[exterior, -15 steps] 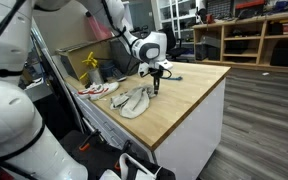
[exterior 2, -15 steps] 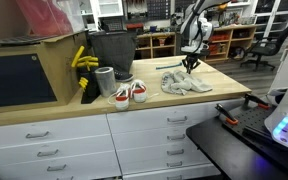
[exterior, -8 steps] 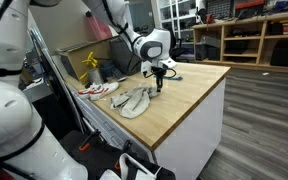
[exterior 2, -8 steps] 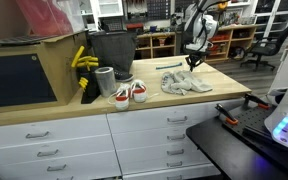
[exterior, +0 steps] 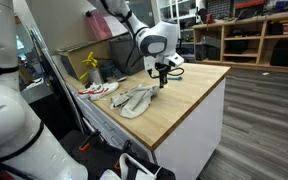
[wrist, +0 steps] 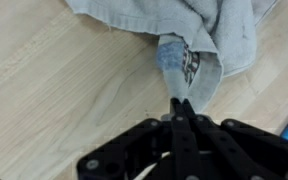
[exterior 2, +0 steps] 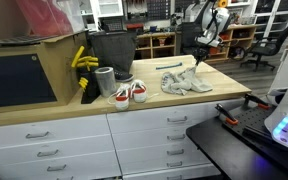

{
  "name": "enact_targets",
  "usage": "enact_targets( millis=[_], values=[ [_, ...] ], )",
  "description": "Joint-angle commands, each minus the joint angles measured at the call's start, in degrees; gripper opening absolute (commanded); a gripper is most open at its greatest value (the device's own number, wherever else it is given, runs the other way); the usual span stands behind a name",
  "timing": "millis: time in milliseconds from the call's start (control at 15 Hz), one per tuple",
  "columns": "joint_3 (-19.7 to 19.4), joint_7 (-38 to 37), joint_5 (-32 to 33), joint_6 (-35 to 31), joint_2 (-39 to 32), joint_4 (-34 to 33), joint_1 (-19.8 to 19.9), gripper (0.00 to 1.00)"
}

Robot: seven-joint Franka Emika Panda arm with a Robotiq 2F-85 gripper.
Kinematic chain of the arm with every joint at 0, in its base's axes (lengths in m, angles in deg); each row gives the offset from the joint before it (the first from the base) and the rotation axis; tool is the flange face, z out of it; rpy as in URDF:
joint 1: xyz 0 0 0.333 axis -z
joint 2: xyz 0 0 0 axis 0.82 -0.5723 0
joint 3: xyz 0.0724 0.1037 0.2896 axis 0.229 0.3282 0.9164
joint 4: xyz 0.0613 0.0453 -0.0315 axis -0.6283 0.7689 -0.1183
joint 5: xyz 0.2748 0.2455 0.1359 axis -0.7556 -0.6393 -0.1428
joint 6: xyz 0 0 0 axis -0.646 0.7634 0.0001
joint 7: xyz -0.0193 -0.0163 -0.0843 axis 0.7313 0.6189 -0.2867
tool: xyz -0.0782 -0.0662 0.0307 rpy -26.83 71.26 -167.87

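Workshop shelves stand behind a long wooden countertop (exterior: 189, 95), where a grey cloth (exterior: 134, 100) lies crumpled mid-frame. Its long axis runs from lower left up toward the gripper (exterior: 161, 84), fingers pressed together, pinching one tented corner. In the wrist view, the bulk lies straight up-frame from the tips.

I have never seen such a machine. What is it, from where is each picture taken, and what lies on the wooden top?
It is a white robot arm ending in a black two-fingered gripper. Two pictures come from cameras standing in the room; the third comes from a camera on the wrist, looking down past the gripper. On the light wooden worktop lie a crumpled grey cloth and a pair of white-and-red shoes. The gripper is shut, pinching a fold of the cloth.
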Motion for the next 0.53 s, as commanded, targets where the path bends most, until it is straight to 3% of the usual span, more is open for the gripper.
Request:
enact_targets(
  millis=[0,467],
  values=[
    [0.8,7.3,-2.5,2.3,4.6,2.2,2.0,0.0],
    [-0.8,15.5,0.2,7.5,6.4,1.0,2.8,0.0]
  ],
)
